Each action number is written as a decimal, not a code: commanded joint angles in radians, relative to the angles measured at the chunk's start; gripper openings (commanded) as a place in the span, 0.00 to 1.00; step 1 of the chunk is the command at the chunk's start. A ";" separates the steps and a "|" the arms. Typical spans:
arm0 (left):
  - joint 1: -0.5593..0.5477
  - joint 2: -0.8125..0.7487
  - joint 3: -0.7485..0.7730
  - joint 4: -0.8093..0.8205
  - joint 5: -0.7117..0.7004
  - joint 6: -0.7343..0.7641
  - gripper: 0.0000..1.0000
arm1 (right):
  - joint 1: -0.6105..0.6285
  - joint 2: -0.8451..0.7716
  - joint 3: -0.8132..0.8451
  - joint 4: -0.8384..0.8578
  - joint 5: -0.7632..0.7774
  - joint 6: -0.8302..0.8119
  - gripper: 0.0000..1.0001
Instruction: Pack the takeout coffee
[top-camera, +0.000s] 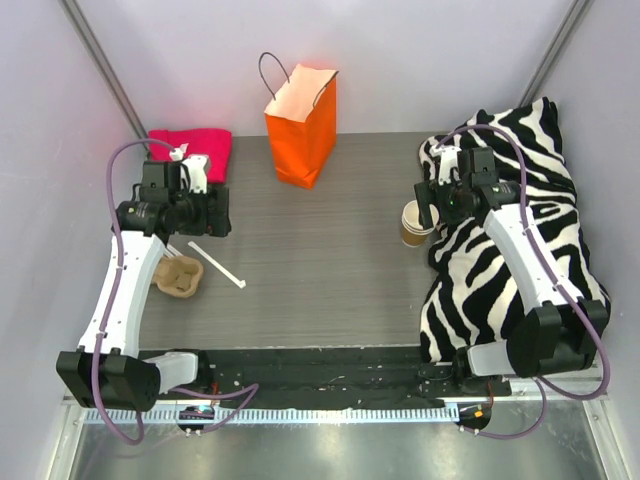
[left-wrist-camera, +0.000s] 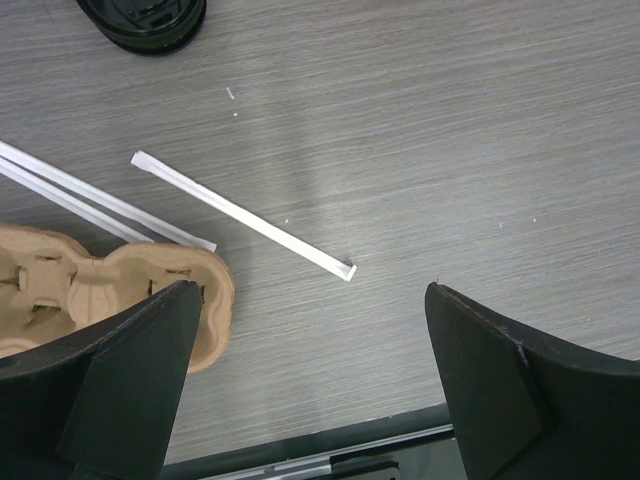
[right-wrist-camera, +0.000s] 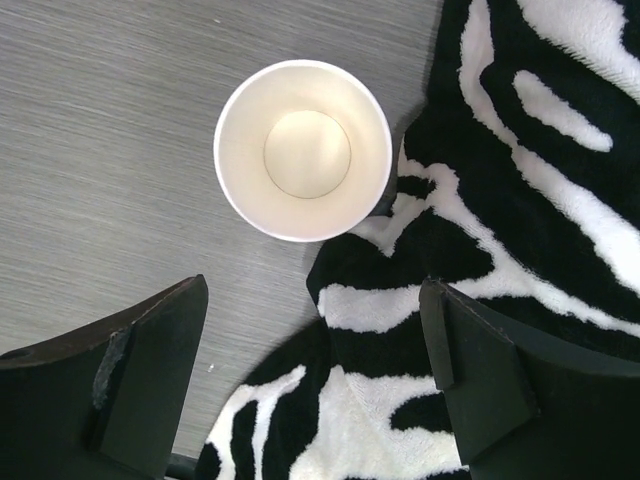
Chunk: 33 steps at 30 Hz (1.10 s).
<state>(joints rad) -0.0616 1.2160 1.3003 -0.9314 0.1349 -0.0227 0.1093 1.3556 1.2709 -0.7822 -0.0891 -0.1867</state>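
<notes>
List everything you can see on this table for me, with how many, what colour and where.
paper cups: about three, nested, brown, white inside, lidless, upright beside the zebra cloth, right side
lid: one, black, on the table, left side
cup tray: one, brown cardboard, near left
wrapped straws: three, white, beside the cup tray
paper bag: one, orange, standing open, back centre
pink cloth: one, pink, back left
zebra cloth: one, black and white, right side
table: one, grey wood grain, under everything
left gripper: one, black, open, above the wrapped straws
right gripper: one, black, open, above the paper cups
</notes>
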 joint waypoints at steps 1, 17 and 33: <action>0.003 0.005 0.045 0.048 0.034 -0.029 0.99 | -0.002 0.045 0.064 -0.026 0.040 -0.023 0.93; 0.002 0.039 0.057 0.062 0.092 -0.052 0.99 | -0.029 0.200 0.136 -0.029 -0.001 0.007 0.77; 0.002 0.062 0.083 0.080 0.131 -0.045 1.00 | -0.083 0.344 0.249 -0.066 -0.083 0.052 0.52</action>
<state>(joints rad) -0.0612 1.2766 1.3422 -0.8986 0.2382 -0.0700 0.0349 1.6875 1.4651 -0.8391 -0.1413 -0.1543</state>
